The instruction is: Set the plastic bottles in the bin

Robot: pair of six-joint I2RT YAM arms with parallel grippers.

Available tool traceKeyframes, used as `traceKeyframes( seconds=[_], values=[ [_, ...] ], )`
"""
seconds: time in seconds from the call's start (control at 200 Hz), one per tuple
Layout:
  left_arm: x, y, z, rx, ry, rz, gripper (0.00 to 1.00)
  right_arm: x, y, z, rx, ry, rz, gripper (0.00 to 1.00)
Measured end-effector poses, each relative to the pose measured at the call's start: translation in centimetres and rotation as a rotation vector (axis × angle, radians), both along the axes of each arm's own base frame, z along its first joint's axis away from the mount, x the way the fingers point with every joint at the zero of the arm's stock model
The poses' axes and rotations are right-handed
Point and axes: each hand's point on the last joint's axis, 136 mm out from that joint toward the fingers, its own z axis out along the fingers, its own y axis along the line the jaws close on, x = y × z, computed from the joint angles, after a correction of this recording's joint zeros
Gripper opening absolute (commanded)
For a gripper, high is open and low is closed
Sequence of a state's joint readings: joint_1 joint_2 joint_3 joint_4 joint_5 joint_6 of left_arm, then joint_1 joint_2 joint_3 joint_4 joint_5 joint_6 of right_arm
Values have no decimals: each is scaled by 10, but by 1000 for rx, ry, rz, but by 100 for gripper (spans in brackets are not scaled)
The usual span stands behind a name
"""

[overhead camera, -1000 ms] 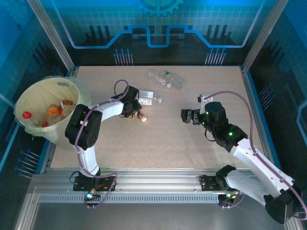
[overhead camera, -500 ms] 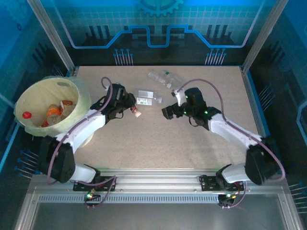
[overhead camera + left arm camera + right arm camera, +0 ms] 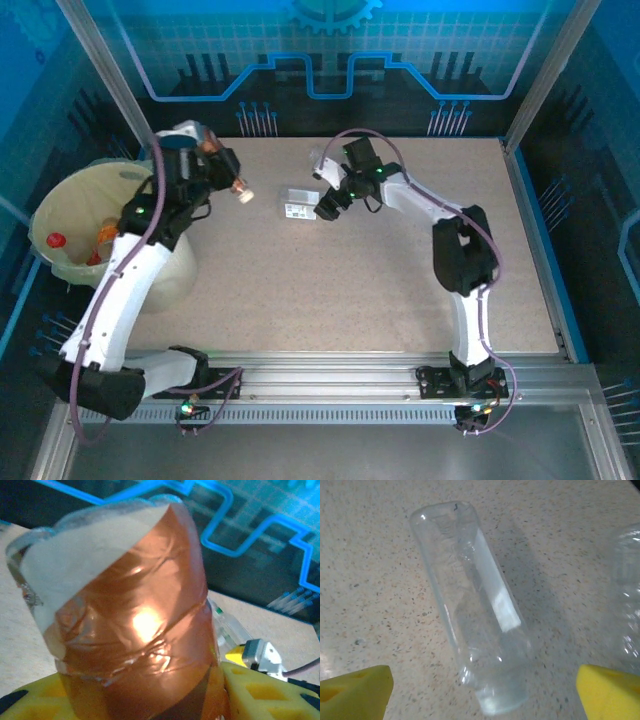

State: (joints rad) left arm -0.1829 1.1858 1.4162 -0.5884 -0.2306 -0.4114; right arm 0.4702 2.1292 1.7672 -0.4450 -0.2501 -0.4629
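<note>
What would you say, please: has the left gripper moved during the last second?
Yes. The left gripper, shut on the brown-labelled bottle, has swung left and farther back, from mid-table to beside the bin.

bin (image 3: 70,272) mouth open, left arm (image 3: 130,260) over right rim | right of bin: brown bottle (image 3: 135,625) held high, table (image 3: 330,290) bare below | farther right: clear bottles (image 3: 300,205), right arm (image 3: 420,200)

Top external: high, behind near edge of tabletop (image 3: 350,290), looking down and forward; takes in all four edges plus bin (image 3: 85,195) at left edge. Left wrist: pressed right up against brown-labelled bottle (image 3: 135,630), facing blue-lined back wall (image 3: 250,565). Right wrist: close, near straight down on clear bottle (image 3: 475,610) with white label. Shared with top view: brown-labelled bottle (image 3: 239,188), clear bottle (image 3: 300,205).
</note>
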Motion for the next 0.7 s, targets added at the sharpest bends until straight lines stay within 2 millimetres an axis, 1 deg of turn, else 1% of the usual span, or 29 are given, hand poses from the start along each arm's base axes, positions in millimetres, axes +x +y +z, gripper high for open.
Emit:
traceKeyframes(
  seconds=[0.085, 0.16, 0.255, 0.385, 0.48, 0.52, 0.635, 0.7],
  values=[
    [-10, 29, 19, 29, -22, 78, 49, 10, 8, -13, -18, 17, 36, 95],
    [-18, 55, 31, 52, -32, 155, 49, 16, 12, -27, -38, 35, 59, 95],
    [-26, 87, 37, 74, -25, 253, 49, 27, 19, -39, -55, 45, 78, 95],
    [-39, 123, 30, 101, 24, 374, 50, 29, 26, -55, -75, 75, 98, 94],
    [-47, 151, 23, 99, 56, 459, 53, 25, 32, -64, -88, 97, 113, 93],
    [-51, 166, 19, 93, 73, 504, 54, 21, 35, -66, -93, 104, 121, 92],
    [-60, 195, 5, 72, 127, 590, 55, 11, 45, -72, -104, 117, 150, 87],
    [-63, 205, -4, 53, 158, 617, 59, 7, 49, -72, -108, 119, 163, 81]
  ],
)
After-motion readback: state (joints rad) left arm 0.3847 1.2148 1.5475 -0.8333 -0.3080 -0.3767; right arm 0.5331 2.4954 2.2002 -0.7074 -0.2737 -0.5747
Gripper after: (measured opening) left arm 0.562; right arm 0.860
